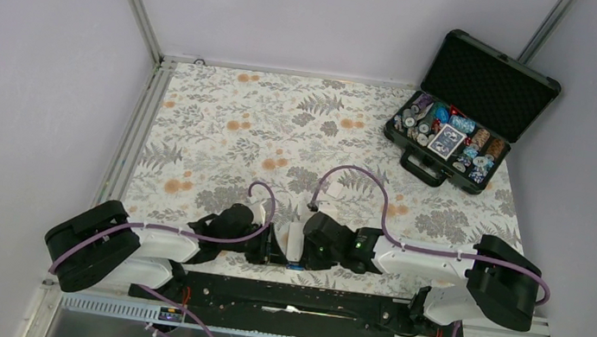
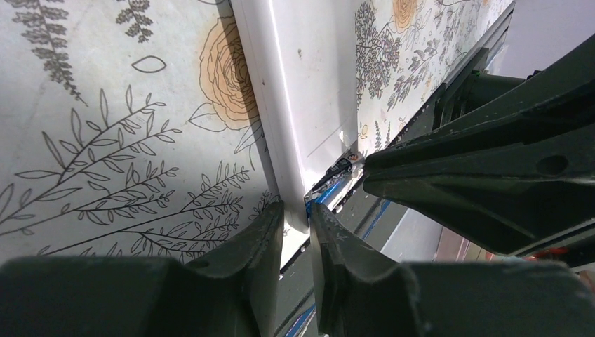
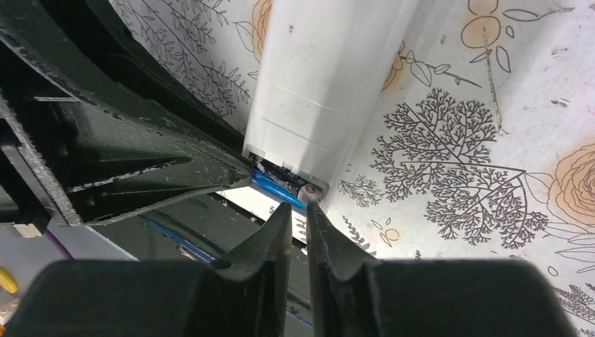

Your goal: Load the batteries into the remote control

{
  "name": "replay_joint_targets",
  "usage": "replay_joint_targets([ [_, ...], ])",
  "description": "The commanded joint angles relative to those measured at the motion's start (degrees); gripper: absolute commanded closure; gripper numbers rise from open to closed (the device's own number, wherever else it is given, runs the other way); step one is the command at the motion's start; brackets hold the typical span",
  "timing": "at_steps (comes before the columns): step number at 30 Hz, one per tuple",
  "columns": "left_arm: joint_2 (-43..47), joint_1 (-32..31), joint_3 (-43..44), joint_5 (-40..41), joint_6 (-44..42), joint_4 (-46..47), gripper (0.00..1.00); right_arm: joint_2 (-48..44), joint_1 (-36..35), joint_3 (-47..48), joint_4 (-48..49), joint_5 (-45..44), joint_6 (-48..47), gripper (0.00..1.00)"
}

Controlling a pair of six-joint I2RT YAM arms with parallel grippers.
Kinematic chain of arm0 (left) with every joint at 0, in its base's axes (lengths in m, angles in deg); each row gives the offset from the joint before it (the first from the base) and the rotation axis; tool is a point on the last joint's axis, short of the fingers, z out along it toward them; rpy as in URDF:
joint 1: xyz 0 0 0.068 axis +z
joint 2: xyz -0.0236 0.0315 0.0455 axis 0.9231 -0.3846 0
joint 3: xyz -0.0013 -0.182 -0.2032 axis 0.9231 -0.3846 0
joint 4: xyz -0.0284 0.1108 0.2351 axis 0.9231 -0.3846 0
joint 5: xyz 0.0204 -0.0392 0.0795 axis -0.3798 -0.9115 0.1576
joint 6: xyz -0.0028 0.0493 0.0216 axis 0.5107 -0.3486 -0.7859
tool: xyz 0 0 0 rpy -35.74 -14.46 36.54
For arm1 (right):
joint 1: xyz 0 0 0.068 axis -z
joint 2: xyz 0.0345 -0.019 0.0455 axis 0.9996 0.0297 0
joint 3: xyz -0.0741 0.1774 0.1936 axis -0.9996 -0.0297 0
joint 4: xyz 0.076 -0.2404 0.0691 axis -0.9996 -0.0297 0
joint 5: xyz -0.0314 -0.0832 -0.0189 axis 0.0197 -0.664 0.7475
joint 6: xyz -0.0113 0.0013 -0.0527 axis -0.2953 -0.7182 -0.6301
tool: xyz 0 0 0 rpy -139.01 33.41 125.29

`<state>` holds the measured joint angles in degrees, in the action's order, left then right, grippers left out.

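The white remote control lies face down near the table's front edge, between the two arms. My left gripper is shut on the near end of the remote control, one finger on each side of its edge. The open end of the remote control shows a bright blue battery lying in its compartment; a blue strip of the battery also shows in the left wrist view. My right gripper has its tips just below that battery's metal end, with only a thin slit between them and nothing in it.
A black hard case stands open at the far right corner, its tray full of several coloured poker chips. The floral cloth covers the table. The black base rail runs just in front of the grippers, on the near side.
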<state>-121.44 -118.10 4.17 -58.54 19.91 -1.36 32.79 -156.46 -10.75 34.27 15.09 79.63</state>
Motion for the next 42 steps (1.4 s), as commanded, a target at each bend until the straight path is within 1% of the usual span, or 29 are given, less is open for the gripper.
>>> replay_joint_targets([
  [1,-0.8,-0.4,-0.5,-0.3,-0.7,0.5,0.74,-0.2,-0.2,2.4,0.6,0.5,-1.3,0.79],
  [9,-0.5,-0.4,-0.3,-0.4,-0.8,0.2,0.74,-2.9,-0.2,1.3,-0.4,-2.3,-1.2,0.78],
  [12,-0.4,-0.4,-0.1,-0.4,-0.8,-0.1,0.74,-2.1,-0.2,2.2,-2.5,-3.4,-1.6,0.78],
  [29,-0.5,-0.4,0.7,-0.5,-1.5,-1.2,0.75,2.3,-0.2,4.5,-2.4,-3.2,-2.3,0.79],
  [42,-0.4,-0.5,0.6,-0.8,-1.7,-0.8,0.75,5.3,-0.2,6.7,-2.4,-1.6,-3.4,0.83],
])
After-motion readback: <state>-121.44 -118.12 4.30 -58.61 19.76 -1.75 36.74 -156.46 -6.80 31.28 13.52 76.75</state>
